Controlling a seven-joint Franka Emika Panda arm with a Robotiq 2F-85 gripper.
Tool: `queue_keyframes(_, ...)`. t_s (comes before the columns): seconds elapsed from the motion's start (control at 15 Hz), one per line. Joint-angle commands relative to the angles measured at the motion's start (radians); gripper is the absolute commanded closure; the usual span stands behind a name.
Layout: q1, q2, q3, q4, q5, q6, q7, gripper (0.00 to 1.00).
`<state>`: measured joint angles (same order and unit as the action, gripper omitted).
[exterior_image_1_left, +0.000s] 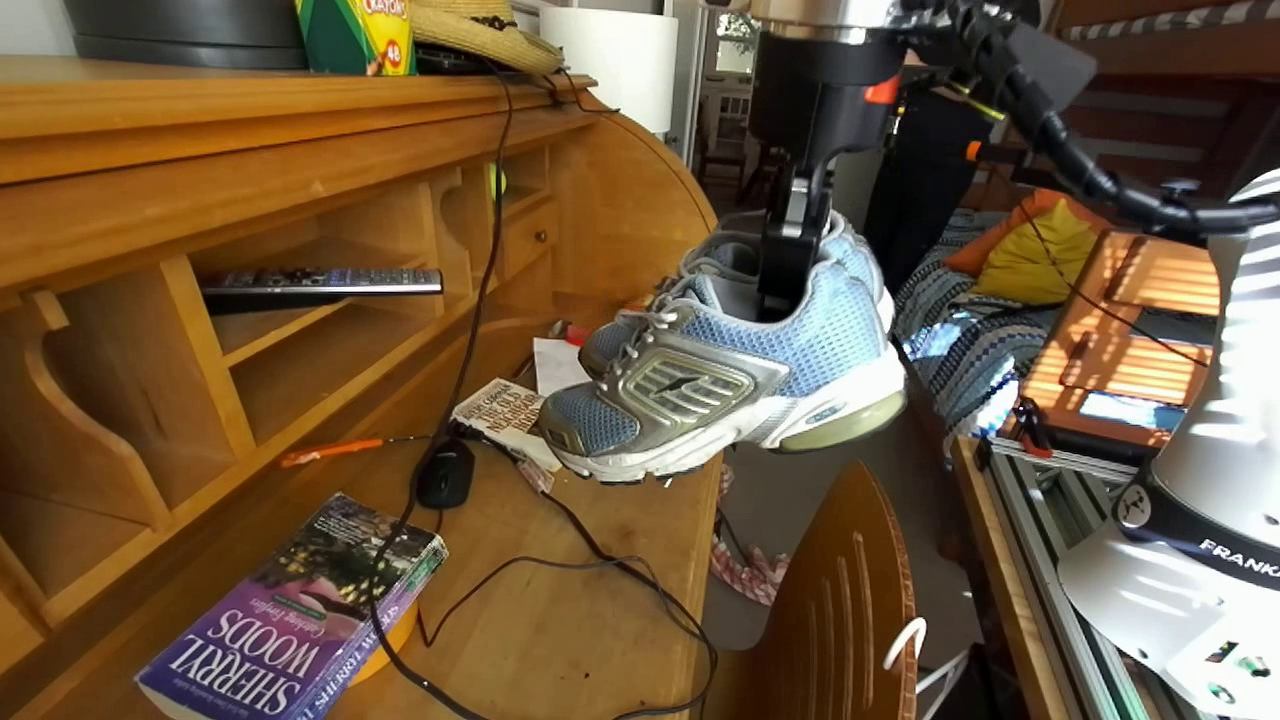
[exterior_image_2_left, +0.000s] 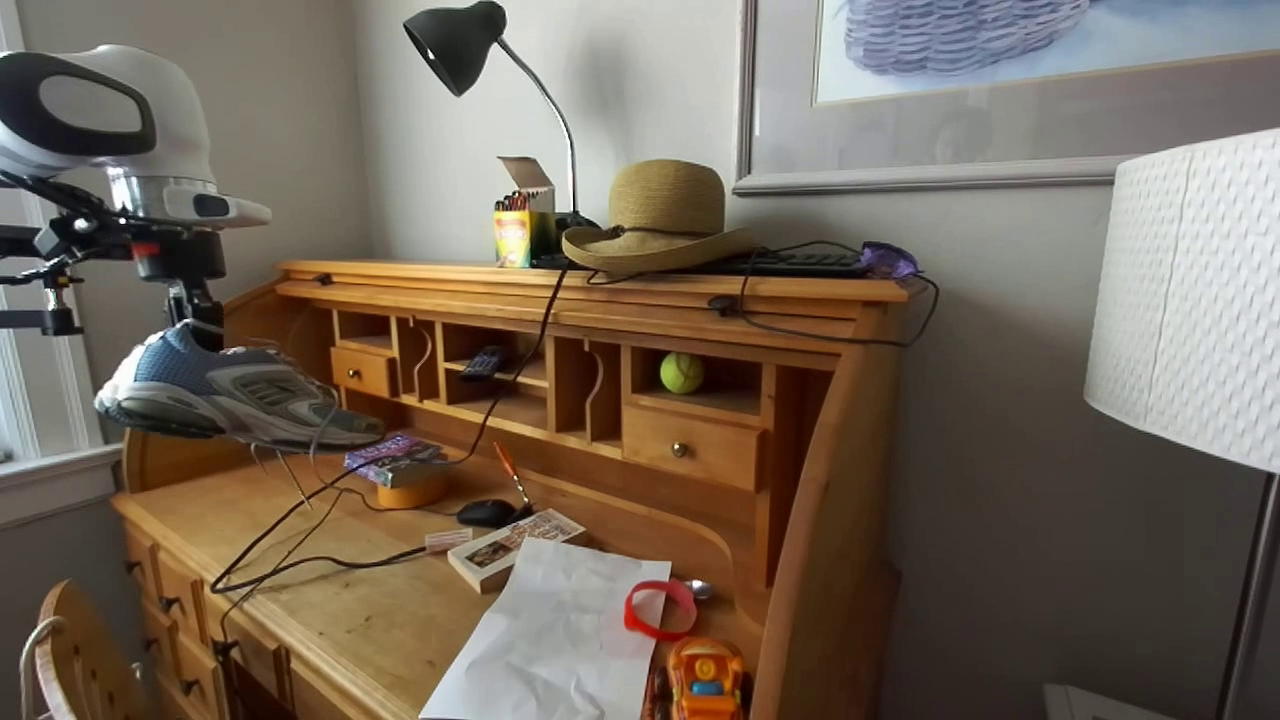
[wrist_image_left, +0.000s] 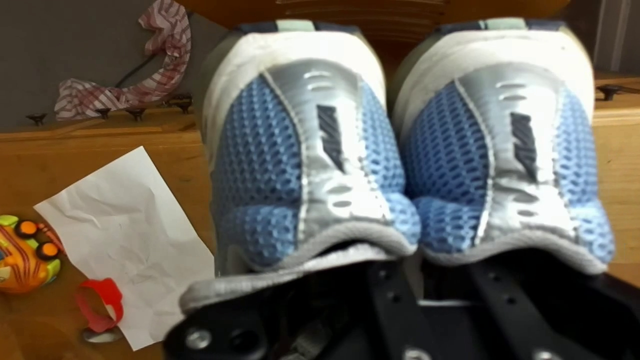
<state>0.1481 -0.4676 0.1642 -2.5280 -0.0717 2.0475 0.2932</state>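
My gripper (exterior_image_1_left: 787, 285) is shut on a pair of blue and silver running shoes (exterior_image_1_left: 715, 385) and holds them in the air over the front edge of the wooden desk. In the wrist view, the left shoe (wrist_image_left: 320, 150) and the right shoe (wrist_image_left: 510, 150) hang side by side, heels toward the camera. The black fingers (wrist_image_left: 440, 282) go down into the shoe openings, with the inner shoe walls between them. The fingertips are hidden inside. In an exterior view the near shoe (exterior_image_2_left: 230, 390) hides the far one, and loose laces dangle under it.
The roll-top desk (exterior_image_2_left: 350, 620) bears a purple book (exterior_image_1_left: 290, 620), a mouse (exterior_image_1_left: 446, 473), a second book (exterior_image_2_left: 510, 548), cables, white paper (exterior_image_2_left: 550, 630), a red band (exterior_image_2_left: 660, 610) and a toy car (exterior_image_2_left: 705, 680). A wooden chair (exterior_image_1_left: 840, 610) stands at the desk's front.
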Motion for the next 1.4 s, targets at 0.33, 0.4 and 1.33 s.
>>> queue_keyframes(0.33, -0.131, -0.052, -0.140, -0.224, -0.054, 0.324, -0.234, 0.94)
queue_keyframes(0.4, -0.151, -0.060, -0.157, -0.243, -0.057, 0.351, -0.249, 0.94)
queue_keyframes(1.33, -0.200, 0.070, -0.392, -0.221, 0.065, 0.434, -0.582, 0.94)
